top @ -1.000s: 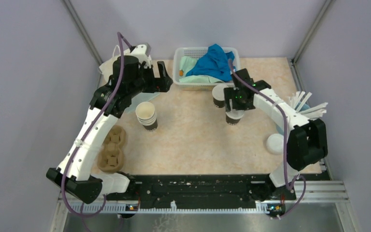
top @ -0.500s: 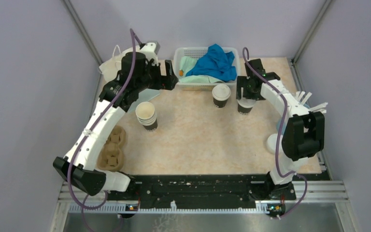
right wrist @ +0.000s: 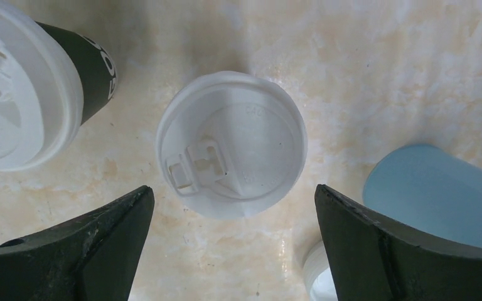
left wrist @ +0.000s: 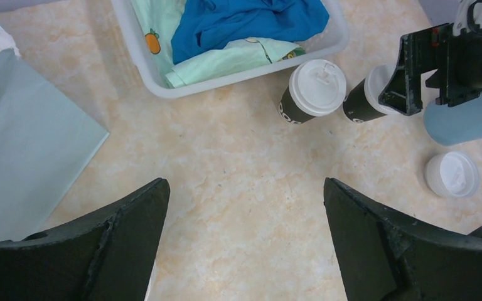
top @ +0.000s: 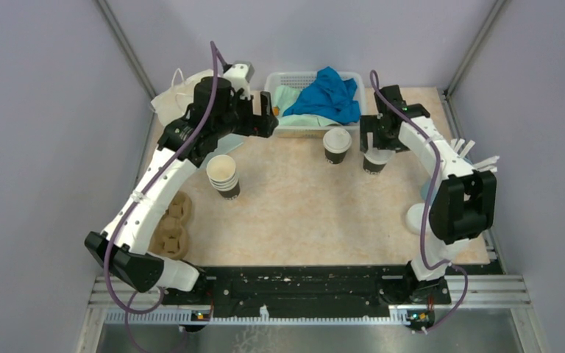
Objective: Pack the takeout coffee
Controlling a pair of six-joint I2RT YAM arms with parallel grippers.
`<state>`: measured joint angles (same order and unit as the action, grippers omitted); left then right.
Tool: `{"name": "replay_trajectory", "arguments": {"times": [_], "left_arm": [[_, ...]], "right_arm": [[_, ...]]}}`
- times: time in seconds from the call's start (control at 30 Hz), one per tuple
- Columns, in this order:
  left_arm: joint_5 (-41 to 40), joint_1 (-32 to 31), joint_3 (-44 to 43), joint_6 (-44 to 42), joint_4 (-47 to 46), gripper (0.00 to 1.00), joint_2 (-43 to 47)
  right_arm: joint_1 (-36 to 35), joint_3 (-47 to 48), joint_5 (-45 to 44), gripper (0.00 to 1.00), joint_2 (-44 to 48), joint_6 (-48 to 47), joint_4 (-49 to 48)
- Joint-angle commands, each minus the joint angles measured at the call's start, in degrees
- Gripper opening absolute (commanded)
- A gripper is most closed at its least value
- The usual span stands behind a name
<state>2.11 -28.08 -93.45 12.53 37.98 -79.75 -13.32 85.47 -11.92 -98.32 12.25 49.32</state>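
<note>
1. The right tool (right wrist: 232, 190) hangs straight above a lidded cup (right wrist: 231, 153). Its jaws are spread wider than the lid, one finger on each side, and they touch nothing and hold nothing.
2. That cup stands upright on the bench (top: 301, 213), its lid seated and the sip hole turned toward the tool's left finger.
3. A second lidded cup (right wrist: 19, 94) stands just beyond the left finger, upright and close to the first cup but apart from it.
4. A blue cup (right wrist: 439, 194) sits beyond the right finger, near the first cup.
5. In the overhead view the right tool (top: 377, 140) is at the far side of the bench, with the basket (top: 274, 88) of cloth just past the second cup (top: 336, 145).
6. The left tool (left wrist: 245, 185) is held high over the bench with its jaws fully apart and empty.
7. Ahead of the left tool lie the basket (left wrist: 245, 75), both lidded cups (left wrist: 314, 91) and, further to its right, a loose lid (left wrist: 453, 174) lying flat.
8. A stack of open cups (top: 223, 175) stands below and behind the left tool (top: 265, 121). The brown tray (top: 171, 229) lies further back, beside that arm.
</note>
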Motion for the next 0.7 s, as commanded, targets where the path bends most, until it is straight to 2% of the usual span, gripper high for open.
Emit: {"name": "replay_trajectory", "arguments": {"times": [0.0, 0.17, 0.27, 0.43, 0.57, 0.67], "left_arm": [[0.2, 0.4, -2.5, 4.9, 2.2, 0.98, 2.4], [-1.4, 0.6, -2.4, 14.0, 11.1, 0.99, 4.5], [-4.3, 0.7, -0.2, 17.1, 16.3, 0.99, 7.7], [-8.2, 0.8, -1.3, 19.8, 28.0, 0.99, 11.5], [-13.6, 0.9, 2.5, 25.3, 33.8, 0.99, 15.3], [-15.0, 1.0, 6.8, 27.7, 32.2, 0.99, 18.7]], "right_arm": [[0.0, 6.3, -0.4, 0.99, 3.7, -2.4, 3.4], [-6.5, 6.6, 5.9, 0.99, 8.6, -2.7, 5.0], [-14.1, 1.8, 9.8, 0.99, 12.8, -1.4, 2.4], [-23.9, -6.5, 17.0, 0.98, 18.0, 4.7, -2.8], [-26.5, -11.7, 19.9, 0.98, 22.8, 7.4, -4.3], [-26.5, -14.0, 18.5, 0.98, 26.5, 7.0, -3.0]]}}
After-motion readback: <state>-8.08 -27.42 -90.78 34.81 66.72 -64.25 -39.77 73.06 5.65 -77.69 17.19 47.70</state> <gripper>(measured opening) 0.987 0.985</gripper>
